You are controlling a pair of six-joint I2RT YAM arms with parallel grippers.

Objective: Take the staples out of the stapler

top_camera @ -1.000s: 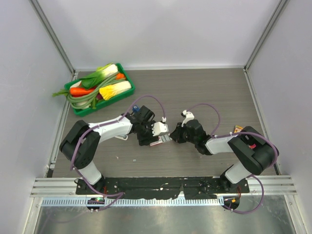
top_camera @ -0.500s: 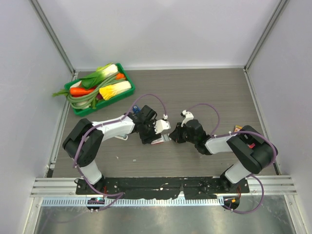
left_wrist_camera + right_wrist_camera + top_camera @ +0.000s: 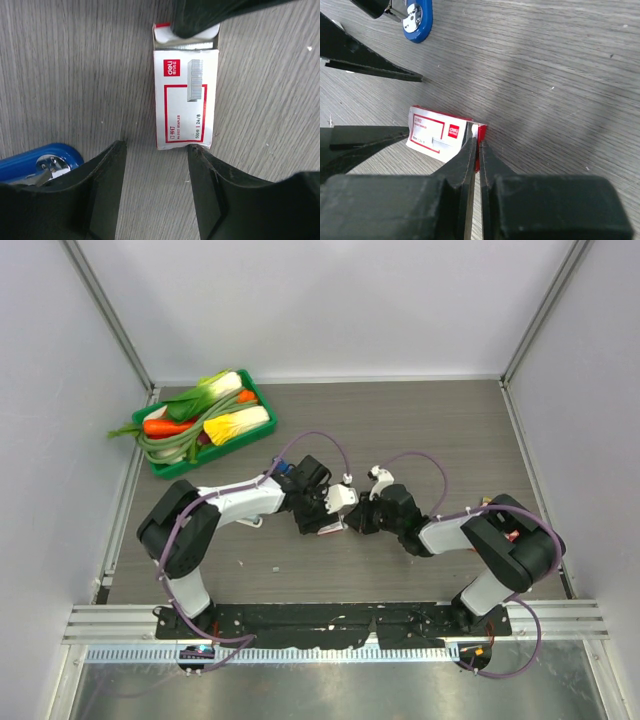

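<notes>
Right pincer [image 3: 478, 142] clenched on end flap of red-and-white staple box [image 3: 437, 134], middle of your right wrist view. Left pincer [image 3: 156, 150] released, fingers wide apart, tips just beside box's other end. You see blue stapler [image 3: 35, 162] lying on table [image 3: 75, 75], lower left of left wrist view, partly hidden behind one finger.
</notes>
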